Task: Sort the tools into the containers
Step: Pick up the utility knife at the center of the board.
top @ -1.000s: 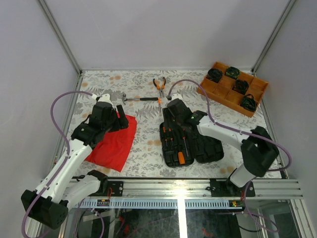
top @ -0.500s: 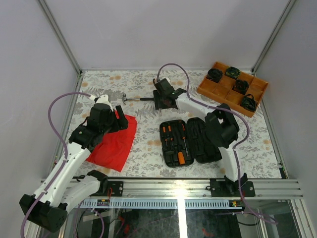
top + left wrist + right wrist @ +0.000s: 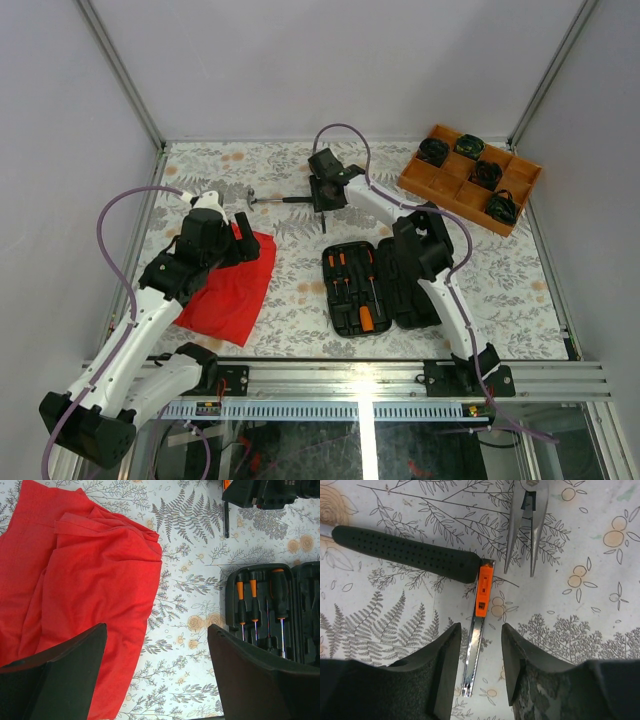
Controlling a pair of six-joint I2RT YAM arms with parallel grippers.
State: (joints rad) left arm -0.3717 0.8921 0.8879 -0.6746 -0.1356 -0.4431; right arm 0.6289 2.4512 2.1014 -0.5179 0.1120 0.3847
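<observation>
The open black tool case (image 3: 385, 285) lies in the middle of the table, with orange-and-black screwdrivers (image 3: 250, 605) seated in its slots. Farther back lie the black-handled hammer (image 3: 405, 554), the pliers (image 3: 527, 525) and a slim steel tool with an orange slider (image 3: 481, 625). My right gripper (image 3: 480, 650) hangs over that slim tool. It is open, one finger on each side of the steel strip, touching nothing. The open left gripper (image 3: 155, 672) hovers empty over the edge of the red cloth (image 3: 85, 580), left of the case.
An orange compartment tray (image 3: 445, 185) with black round items stands at the back right. The red cloth (image 3: 230, 290) covers the left part of the floral table. Metal frame rails run along the walls.
The right arm swung from above the case to the far middle, over the hammer handle and slim tool, and its jaws narrowed. The left jaws opened a little wider.
</observation>
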